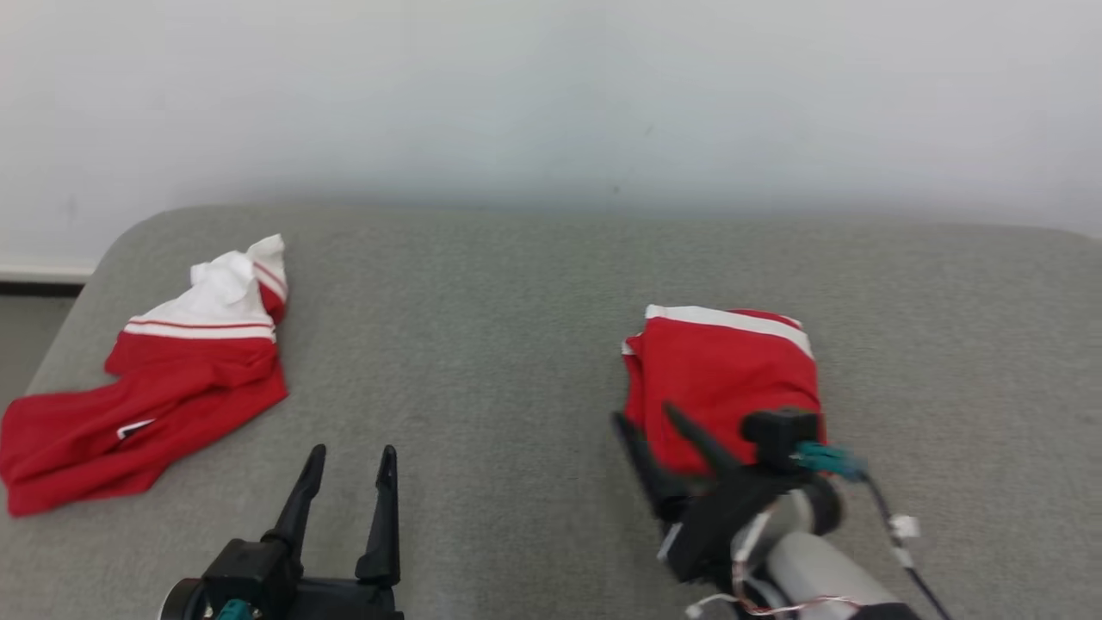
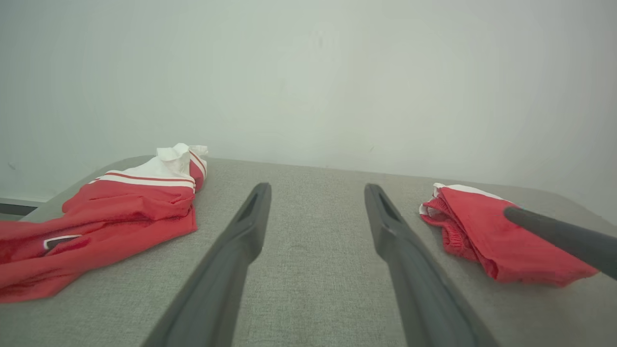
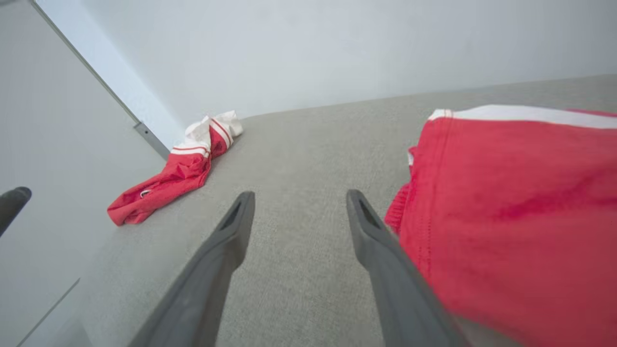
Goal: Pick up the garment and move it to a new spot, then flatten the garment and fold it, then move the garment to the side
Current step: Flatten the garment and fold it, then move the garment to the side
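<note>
Two red-and-white garments lie on the grey table (image 1: 516, 284): one folded garment (image 1: 727, 379) at the right, one crumpled garment (image 1: 172, 379) well apart at the left. Two grippers are in view. The right wrist view gives the folded cloth's hem stitching, which the blurred head view loses. The right gripper (image 3: 300, 195) is well above the table by that garment's near-left edge, fingers spread around nothing, clear of the cloth. The left gripper (image 1: 353, 452) hangs spread over bare table, pointing forward
</note>
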Tool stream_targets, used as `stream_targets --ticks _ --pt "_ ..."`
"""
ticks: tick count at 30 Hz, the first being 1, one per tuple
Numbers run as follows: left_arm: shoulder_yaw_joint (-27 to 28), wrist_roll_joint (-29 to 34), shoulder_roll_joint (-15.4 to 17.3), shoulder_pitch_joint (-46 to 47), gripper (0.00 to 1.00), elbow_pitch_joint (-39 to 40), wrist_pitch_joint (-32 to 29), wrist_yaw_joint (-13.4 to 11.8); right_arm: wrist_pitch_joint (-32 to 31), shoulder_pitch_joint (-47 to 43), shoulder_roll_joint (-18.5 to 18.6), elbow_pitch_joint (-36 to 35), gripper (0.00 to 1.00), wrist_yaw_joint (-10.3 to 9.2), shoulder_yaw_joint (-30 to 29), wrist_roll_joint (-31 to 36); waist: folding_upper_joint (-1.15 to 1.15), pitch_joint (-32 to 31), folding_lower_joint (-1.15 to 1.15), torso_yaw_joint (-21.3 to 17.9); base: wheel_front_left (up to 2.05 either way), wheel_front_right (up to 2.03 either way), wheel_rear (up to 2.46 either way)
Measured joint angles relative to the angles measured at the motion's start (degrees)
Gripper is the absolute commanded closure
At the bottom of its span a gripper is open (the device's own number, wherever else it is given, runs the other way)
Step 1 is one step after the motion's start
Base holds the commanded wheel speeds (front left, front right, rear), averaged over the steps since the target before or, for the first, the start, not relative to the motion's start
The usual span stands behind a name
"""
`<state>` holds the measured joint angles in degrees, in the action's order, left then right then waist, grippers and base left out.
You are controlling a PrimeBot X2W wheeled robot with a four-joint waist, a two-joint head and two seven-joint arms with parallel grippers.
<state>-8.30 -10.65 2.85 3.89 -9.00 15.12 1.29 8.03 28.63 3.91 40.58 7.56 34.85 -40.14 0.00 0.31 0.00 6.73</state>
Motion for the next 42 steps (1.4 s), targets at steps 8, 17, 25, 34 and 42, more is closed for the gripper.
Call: stream_targets --ticks 8,17,25,34,42 --pt "3.1 -0.5 0.0 -0.8 0.00 -0.6 0.0 -0.8 5.8 -8.8 7.7 -11.2 0.00 0.00 -13.9 5.7 0.00 -3.1 0.00 -5.5 0.00 0.00 0.00" --pt "5.8 -0.5 0.0 -1.0 0.00 -2.6 0.0 -0.4 2.7 -16.8 9.5 -17.4 0.00 0.00 -24.5 13.9 0.00 -5.8 0.00 -9.4 0.00 0.00 0.00" --pt "8.8 0.6 0.0 -3.2 0.00 -6.3 0.0 0.3 0.0 -22.1 7.6 -19.0 0.00 0.00 -30.4 18.1 0.00 -7.2 0.00 -9.8 0.00 0.00 0.00" --pt "11.0 1.1 0.0 -5.0 0.00 -7.4 0.0 1.2 -3.1 -23.9 5.2 -21.7 0.00 0.00 -32.9 19.2 0.00 -7.1 0.00 -9.0 0.00 0.00 0.00" --pt "11.2 1.4 0.0 -5.0 0.00 -7.4 0.0 1.7 -4.5 -24.7 4.0 -23.1 0.00 0.00 -34.5 19.2 0.00 -6.6 0.00 -8.4 0.00 0.00 0.00"
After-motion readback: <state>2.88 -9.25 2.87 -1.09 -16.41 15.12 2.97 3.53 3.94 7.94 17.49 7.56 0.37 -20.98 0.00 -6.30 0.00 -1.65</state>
